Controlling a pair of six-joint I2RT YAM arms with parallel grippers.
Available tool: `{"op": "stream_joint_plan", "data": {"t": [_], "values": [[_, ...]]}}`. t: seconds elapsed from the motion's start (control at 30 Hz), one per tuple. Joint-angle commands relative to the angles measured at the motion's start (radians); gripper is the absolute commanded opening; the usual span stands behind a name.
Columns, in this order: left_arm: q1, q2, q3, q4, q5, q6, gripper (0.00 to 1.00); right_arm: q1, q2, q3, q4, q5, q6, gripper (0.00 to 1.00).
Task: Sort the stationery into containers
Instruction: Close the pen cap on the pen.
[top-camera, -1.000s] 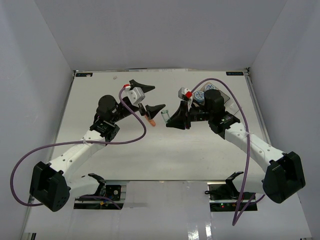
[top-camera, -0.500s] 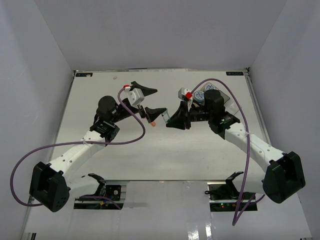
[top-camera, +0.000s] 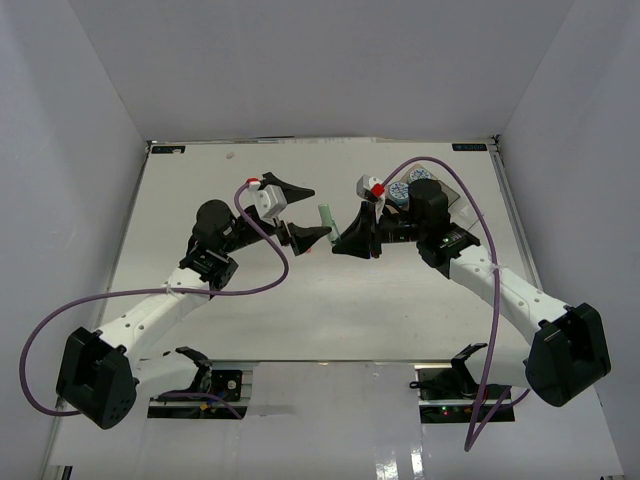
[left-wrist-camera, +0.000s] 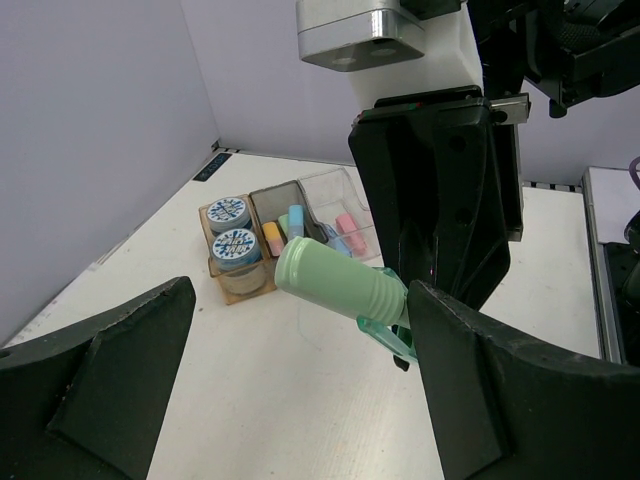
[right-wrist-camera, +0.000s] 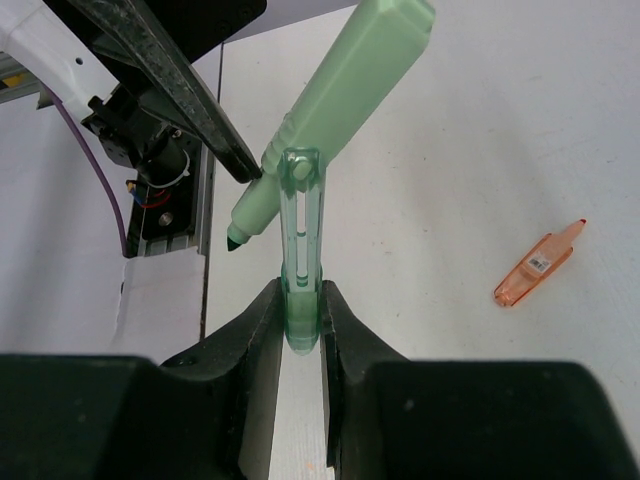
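**While hung by its clip, aloft over mid-worktop**

While clamped narrow on the translucent green clip (right-wrist-camera: 300, 230), holding the green marker (right-wrist-camera: 350, 90) clear of the worktop (right-wrist-camera: 480, 150) with the right pincer (right-wrist-camera: 300, 297). Set at an angle to that clip, dark tip bare. Facing it and spread wide: left pincer (left-wrist-camera: 300, 300), one finger to each side of the marker's blunt end in the left wrist view, one fingertip touching the marker's side. Lying flat on the worktop near all this, an orange piece (right-wrist-camera: 538, 265), loose. Well apart, toward the far right, the containers (left-wrist-camera: 245, 285): two blue-and-white rolls (left-wrist-camera: 228, 213) sitting in the amber tray, yellow, blue and green pieces in the smoky one, pink and blue in the clear one.
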Motion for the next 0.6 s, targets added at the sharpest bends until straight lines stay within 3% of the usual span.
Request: {"op": "stream_joint_plan", "data": {"t": [0.0, 0.57], "values": [[0.002, -0.021, 0.006, 0.021, 0.018, -0.010, 0.98, 0.004, -0.005, 0.028, 0.048, -0.017, 0.000, 0.08], [-0.006, 0.011, 0.004, 0.030, 0.023, -0.024, 0.98, 0.004, 0.003, 0.034, 0.091, -0.018, 0.055, 0.08]]}}
